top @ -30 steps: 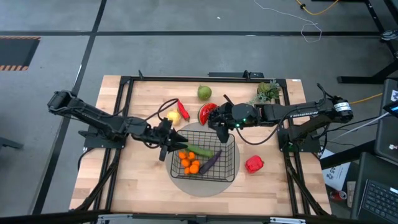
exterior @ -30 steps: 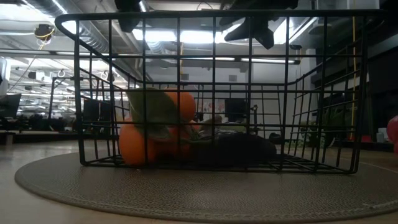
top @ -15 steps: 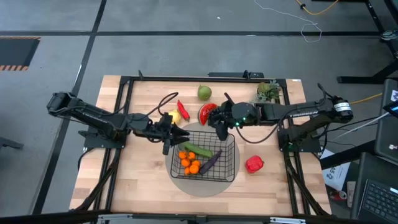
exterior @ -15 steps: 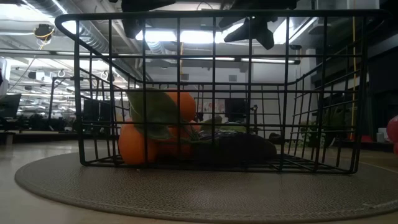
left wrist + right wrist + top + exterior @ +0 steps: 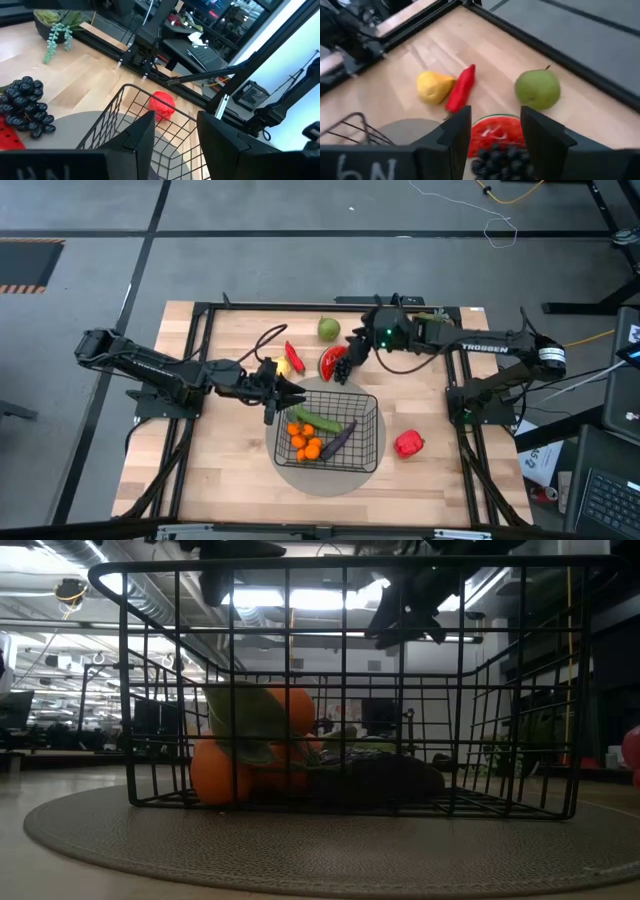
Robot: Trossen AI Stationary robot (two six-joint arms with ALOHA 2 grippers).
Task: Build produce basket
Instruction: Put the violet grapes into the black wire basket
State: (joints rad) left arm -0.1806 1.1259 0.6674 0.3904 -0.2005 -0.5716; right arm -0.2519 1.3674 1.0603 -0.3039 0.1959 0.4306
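Tabletop roughly half sorted: basket [image 5: 330, 432] on its grey disc [image 5: 300, 473] holding oranges [image 5: 306, 442], cucumber [image 5: 320, 420], eggplant [image 5: 339, 441]; outside, lemon [image 5: 279, 366], chili [image 5: 295, 357], pear [image 5: 329, 329], watermelon slice [image 5: 331, 361], grapes [image 5: 342, 367], pepper [image 5: 408, 444]; both grippers, left [image 5: 283, 395], right [image 5: 353, 356], parted, empty.

Basket [image 5: 333, 430] sits dead center with the oranges [image 5: 305, 442] inside. Pear [image 5: 329, 329] is at 12 o'clock, grapes [image 5: 340, 366] just below it, pepper [image 5: 408, 444] off at 3 o'clock.
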